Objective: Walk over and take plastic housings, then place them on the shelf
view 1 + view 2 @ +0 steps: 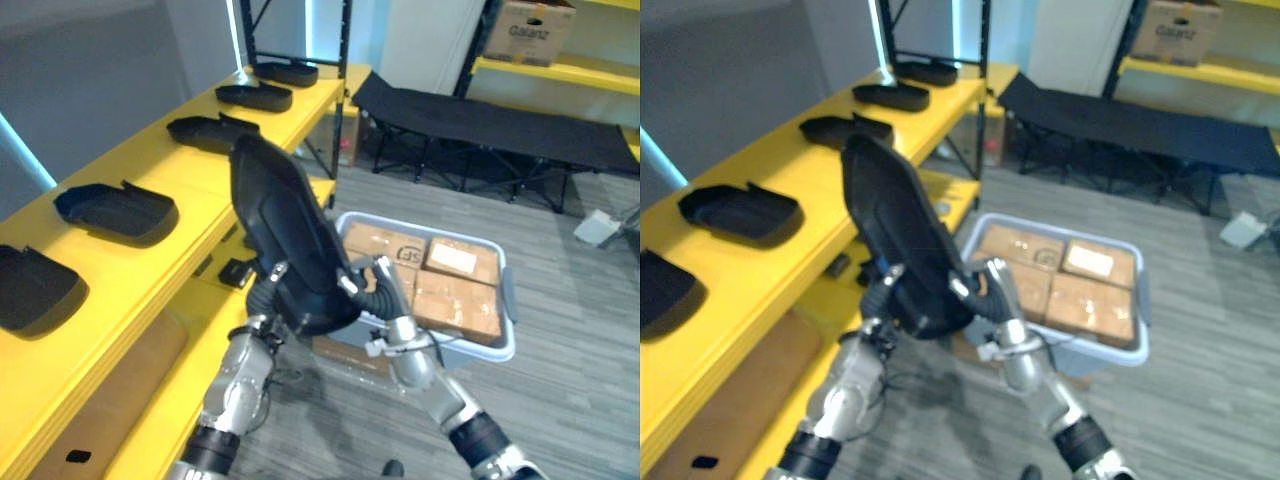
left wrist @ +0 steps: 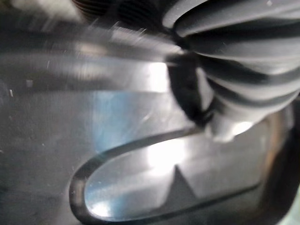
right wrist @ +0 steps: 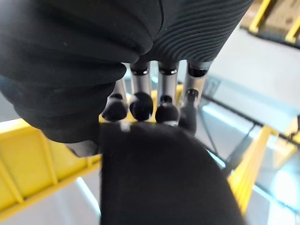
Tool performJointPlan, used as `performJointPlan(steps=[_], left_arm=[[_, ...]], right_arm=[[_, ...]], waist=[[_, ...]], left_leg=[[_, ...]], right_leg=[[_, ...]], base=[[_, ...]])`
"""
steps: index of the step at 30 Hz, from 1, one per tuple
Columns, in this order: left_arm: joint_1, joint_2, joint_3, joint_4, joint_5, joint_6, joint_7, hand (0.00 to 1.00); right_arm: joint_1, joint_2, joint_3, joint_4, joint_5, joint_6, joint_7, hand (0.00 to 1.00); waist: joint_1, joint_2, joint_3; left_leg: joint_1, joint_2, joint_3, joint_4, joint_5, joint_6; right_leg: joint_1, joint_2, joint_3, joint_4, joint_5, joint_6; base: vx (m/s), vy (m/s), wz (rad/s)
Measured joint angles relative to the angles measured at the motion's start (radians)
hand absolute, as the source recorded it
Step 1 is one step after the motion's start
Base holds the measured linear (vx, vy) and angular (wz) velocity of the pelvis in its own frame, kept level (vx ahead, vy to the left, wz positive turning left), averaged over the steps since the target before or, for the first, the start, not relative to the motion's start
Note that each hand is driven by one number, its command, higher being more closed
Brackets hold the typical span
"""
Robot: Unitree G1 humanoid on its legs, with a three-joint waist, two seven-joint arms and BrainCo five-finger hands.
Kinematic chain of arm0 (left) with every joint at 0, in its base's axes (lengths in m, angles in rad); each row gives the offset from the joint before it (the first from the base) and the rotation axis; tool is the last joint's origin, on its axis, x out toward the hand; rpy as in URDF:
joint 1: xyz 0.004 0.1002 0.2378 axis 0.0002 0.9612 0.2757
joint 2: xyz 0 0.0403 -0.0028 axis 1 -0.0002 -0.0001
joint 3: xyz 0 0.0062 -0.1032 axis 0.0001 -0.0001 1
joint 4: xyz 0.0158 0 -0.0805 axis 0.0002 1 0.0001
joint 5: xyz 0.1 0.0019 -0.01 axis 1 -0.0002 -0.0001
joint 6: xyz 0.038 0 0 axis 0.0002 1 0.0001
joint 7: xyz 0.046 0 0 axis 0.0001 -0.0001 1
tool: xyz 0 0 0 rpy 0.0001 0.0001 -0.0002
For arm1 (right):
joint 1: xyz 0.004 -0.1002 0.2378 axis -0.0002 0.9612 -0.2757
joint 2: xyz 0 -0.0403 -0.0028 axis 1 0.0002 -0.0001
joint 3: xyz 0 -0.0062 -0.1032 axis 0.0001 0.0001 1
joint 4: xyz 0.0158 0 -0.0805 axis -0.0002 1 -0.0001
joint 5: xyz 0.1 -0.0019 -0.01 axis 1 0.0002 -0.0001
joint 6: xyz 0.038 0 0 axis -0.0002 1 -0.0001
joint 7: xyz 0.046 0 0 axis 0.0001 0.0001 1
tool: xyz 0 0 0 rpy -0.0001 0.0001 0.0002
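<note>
You're mid-carry here: the housing is up off everything, standing nearly upright between both hands, just beside the yellow shelf, where other housings already lie in a row. Next you'll probably need to swing it left over the shelf, tip it flat and find a bare patch.

The eye views show the left hand on its left side near the lower end and the right hand on its side. The right wrist view shows that hand's fingertips curled onto the housing's edge. In the left wrist view there's just glossy housing up close, so can't tell how that hand's closed.
</note>
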Motion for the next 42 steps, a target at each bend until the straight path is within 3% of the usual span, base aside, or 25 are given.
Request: performJointPlan(steps=[3, 5, 10, 12, 16, 18, 19, 21, 23, 28, 31, 35, 38, 42], left_arm=[[0.01, -0.014, 0.047, -0.038, 0.064, -0.038, 0.019, 1.0], [0.013, -0.038, 0.102, -0.068, 0.161, -0.095, 0.061, 1.0], [0.048, -0.039, 0.233, -0.13, 0.339, -0.173, 0.151, 1.0], [0.08, -0.039, 0.295, -0.187, 0.422, -0.183, 0.184, 1.0], [0.121, -0.031, 0.365, -0.251, 0.508, -0.194, 0.21, 1.0], [0.126, -0.03, 0.395, -0.265, 0.525, -0.197, 0.207, 1.0], [0.141, -0.03, 0.438, -0.282, 0.545, -0.203, 0.204, 1.0], [0.169, -0.027, 0.485, -0.296, 0.587, -0.203, 0.201, 1.0], [0.226, -0.006, 0.542, -0.33, 0.604, -0.204, 0.161, 1.0], [0.297, 0.038, 0.628, -0.352, 0.598, -0.207, 0.116, 1.0], [0.321, 0.045, 0.635, -0.354, 0.603, -0.21, 0.107, 1.0], [0.356, 0.045, 0.686, -0.392, 0.607, -0.211, 0.099, 1.0], [0.398, 0.045, 0.778, -0.407, 0.611, -0.249, 0.079, 1.0], [0.468, 0.047, 0.853, -0.416, 0.579, -0.289, 0.027, 1.0]], right_arm=[[0.004, 0.005, 0.002, -0.06, 0.013, -0.054, -0.014, 0.0], [0.003, 0.005, -0.022, -0.114, 0.02, -0.074, -0.03, 0.0], [0.009, 0.034, -0.207, -0.214, 0.204, -0.078, -0.041, 0.0], [0.046, 0.035, -0.311, -0.256, 0.315, -0.051, -0.009, 0.0], [0.13, 0.034, -0.421, -0.262, 0.419, -0.038, 0.04, 0.0], [0.153, 0.036, -0.465, -0.262, 0.47, -0.035, 0.071, 0.0], [0.17, 0.036, -0.524, -0.262, 0.554, -0.034, 0.136, 0.0], [0.188, 0.036, -0.588, -0.261, 0.618, -0.031, 0.193, 0.0], [0.22, 0.036, -0.675, -0.251, 0.695, 0.003, 0.275, 0.0], [0.25, 0.033, -0.761, -0.161, 0.699, 0.074, 0.355, 0.0], [0.248, 0.033, -0.748, -0.142, 0.723, 0.073, 0.438, 0.0], [0.22, 0.034, -0.646, -0.14, 0.741, 0.073, 0.492, 0.0], [0.165, 0.035, -0.485, -0.11, 0.737, 0.081, 0.507, 0.0], [0.103, 0.034, -0.396, -0.056, 0.717, 0.116, 0.54, 0.0]], waist=[[0.001, 0.0, 0.0], [0.002, 0.0, 0.0], [0.002, 0.011, -0.007], [0.002, 0.019, -0.012], [-0.001, 0.033, -0.025], [-0.006, 0.037, -0.028], [-0.01, 0.043, -0.032], [-0.013, 0.051, -0.038], [-0.023, 0.055, -0.043], [-0.02, 0.055, -0.044], [-0.015, 0.056, -0.045], [0.032, 0.058, -0.046], [0.102, 0.059, -0.046], [0.177, 0.062, -0.045]], left_leg=[[0.0, 0.0, 0.0, 0.0, 0.0, 0.0], [0.001, 0.0, -0.003, 0.001, 0.0, -0.001], [0.004, 0.0, -0.002, 0.001, -0.001, -0.001], [0.009, 0.0, 0.001, -0.003, -0.001, -0.001], [0.019, 0.0, 0.008, -0.012, -0.002, -0.001], [0.02, 0.001, 0.014, -0.013, -0.002, -0.001], [0.024, 0.003, 0.028, -0.016, -0.003, -0.002], [0.038, 0.002, 0.035, -0.03, -0.002, -0.002], [0.037, 0.003, 0.043, -0.031, -0.003, -0.002], [0.034, 0.002, 0.043, -0.032, -0.003, -0.002], [0.015, -0.002, 0.003, -0.031, -0.003, -0.001], [-0.003, -0.007, -0.059, -0.028, -0.002, -0.002], [-0.022, -0.014, -0.139, -0.026, 0.01, -0.002], [-0.04, -0.037, -0.222, -0.025, 0.013, 0.004]], right_leg=[[0.001, 0.0, -0.002, 0.0, -0.002, -0.002], [0.003, 0.0, -0.005, 0.0, -0.003, -0.004], [0.006, 0.0, -0.006, 0.0, -0.003, -0.003], [0.006, 0.001, -0.003, 0.0, -0.003, -0.003], [0.006, 0.001, 0.006, 0.0, -0.004, -0.003], [0.005, 0.001, 0.009, -0.001, -0.004, -0.002], [0.0, 0.003, 0.018, -0.005, -0.004, -0.002], [-0.001, 0.004, 0.03, -0.009, -0.007, -0.005], [-0.006, 0.004, 0.034, -0.009, -0.014, -0.006], [-0.008, 0.003, 0.032, -0.009, -0.016, -0.006], [0.011, -0.003, -0.01, -0.009, -0.024, 0.0], [0.041, -0.006, -0.077, -0.009, -0.032, 0.006], [0.071, -0.006, -0.159, -0.001, -0.032, 0.013], [0.118, -0.015, -0.252, -0.001, -0.034, 0.015]], base=[[0.0, 0.0, 0.0], [0.0, 0.0, 0.0], [0.0, 0.006, 0.0], [0.0, 0.025, -0.04], [0.01, 0.021, -0.07], [-0.01, 0.011, -0.06], [-0.02, 0.02, -0.17], [-0.01, 0.018, -0.17], [0.0, 0.018, -0.07], [0.0, 0.006, 0.01], [0.0, 0.018, 0.33], [0.02, 0.021, 0.49], [0.05, 0.022, 0.7], [0.02, 0.039, 0.71]])
